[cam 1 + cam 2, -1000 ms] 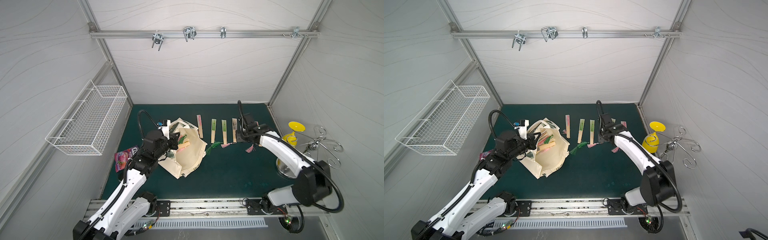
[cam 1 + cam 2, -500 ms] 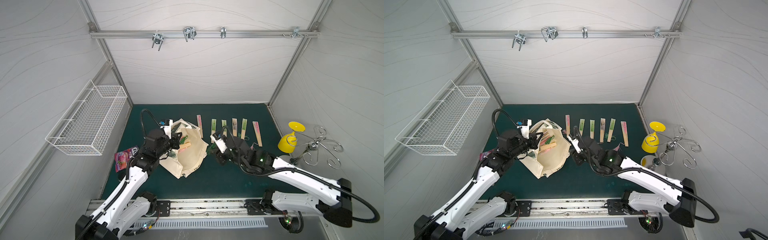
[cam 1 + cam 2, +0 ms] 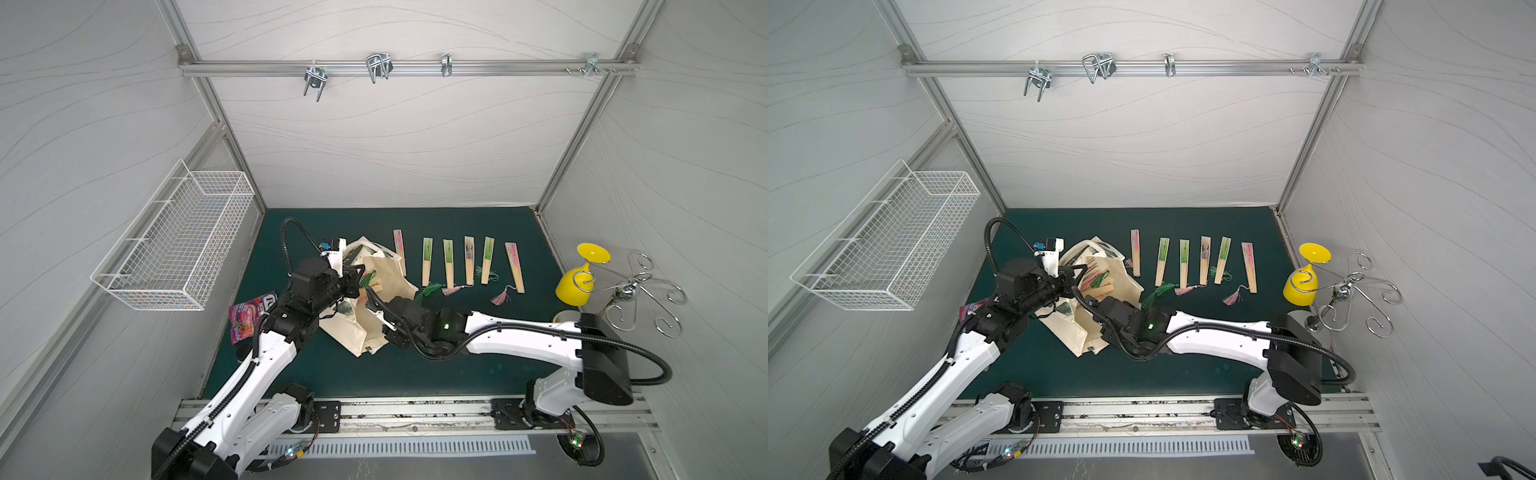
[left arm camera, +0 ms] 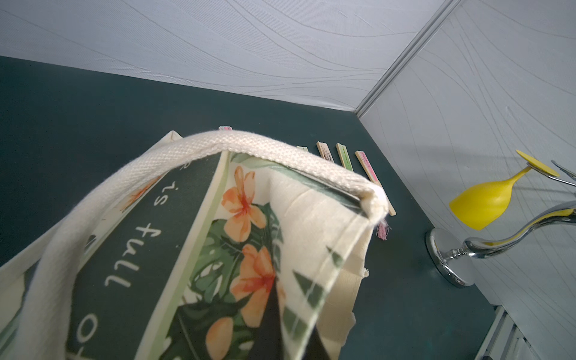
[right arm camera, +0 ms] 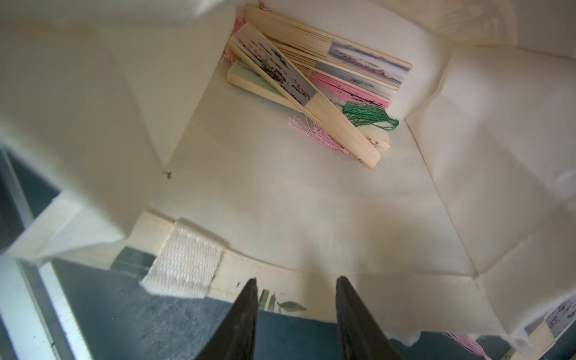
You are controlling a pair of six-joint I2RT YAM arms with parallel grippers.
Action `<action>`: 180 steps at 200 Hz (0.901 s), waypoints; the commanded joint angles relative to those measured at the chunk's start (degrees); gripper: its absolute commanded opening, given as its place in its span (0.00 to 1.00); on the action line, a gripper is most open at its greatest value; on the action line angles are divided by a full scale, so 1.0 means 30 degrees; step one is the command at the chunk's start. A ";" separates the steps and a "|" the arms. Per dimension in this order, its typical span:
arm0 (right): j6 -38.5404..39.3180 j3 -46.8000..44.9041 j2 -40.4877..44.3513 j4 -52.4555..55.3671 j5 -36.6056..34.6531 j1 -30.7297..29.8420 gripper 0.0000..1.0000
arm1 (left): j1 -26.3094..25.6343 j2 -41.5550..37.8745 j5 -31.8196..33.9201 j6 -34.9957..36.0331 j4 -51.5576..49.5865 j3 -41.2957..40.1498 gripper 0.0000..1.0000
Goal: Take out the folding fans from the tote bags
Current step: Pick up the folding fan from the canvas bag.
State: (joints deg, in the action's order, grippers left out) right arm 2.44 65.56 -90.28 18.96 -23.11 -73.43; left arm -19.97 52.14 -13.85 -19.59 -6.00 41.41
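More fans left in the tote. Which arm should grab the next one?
Right. The right gripper is open and empty, pointed into the tote bag's mouth toward the fans inside. The left gripper is shut on the tote bag's edge, propping it open; releasing would likely let it collapse.

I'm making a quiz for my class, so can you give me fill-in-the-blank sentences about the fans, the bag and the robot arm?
1. The folding fans lying in a row on the green mat number ___.
2. The goblet hanging on the chrome stand is coloured ___.
3. The right end effector at the mouth of the tote bag has its jaws ___.
4. A heap of other fans lies ___ the tote bag.

Missing words: six; yellow; open; inside.
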 commanded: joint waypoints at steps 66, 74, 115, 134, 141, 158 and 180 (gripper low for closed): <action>0.1816 0.0932 -0.3428 -0.2629 -0.0543 0.1476 0.48 | 0.0064 -0.0911 -0.1480 0.0605 0.0762 0.1481 0.00; 0.2157 0.0967 -0.3649 -0.2830 -0.0857 0.1476 0.48 | 0.0064 -0.0959 -0.1662 0.0685 0.0614 0.1589 0.00; 0.3963 0.1604 -0.5628 -0.3405 -0.2214 0.1474 0.48 | 0.0064 -0.1149 -0.2355 0.0987 -0.0010 0.2127 0.00; 0.4447 0.1773 -0.6353 -0.3594 -0.2676 0.1476 0.47 | 0.0064 -0.1197 -0.2452 0.1075 -0.0178 0.2281 0.00; 0.4572 0.1831 -0.6641 -0.3689 -0.2909 0.1454 0.47 | 0.0064 -0.1208 -0.2538 0.1082 -0.0208 0.2310 0.00; 0.4776 0.2043 -0.7201 -0.3816 -0.3585 0.1500 0.46 | 0.0064 -0.1179 -0.2920 0.1238 -0.0249 0.2369 0.00; 0.4838 0.2309 -0.7795 -0.4084 -0.4425 0.1499 0.45 | 0.0064 -0.1208 -0.3275 0.1786 -0.0445 0.2461 0.00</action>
State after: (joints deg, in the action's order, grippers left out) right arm 14.09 70.70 -110.80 7.64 -32.49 -68.69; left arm -19.18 50.19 -18.04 -16.40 -12.69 44.25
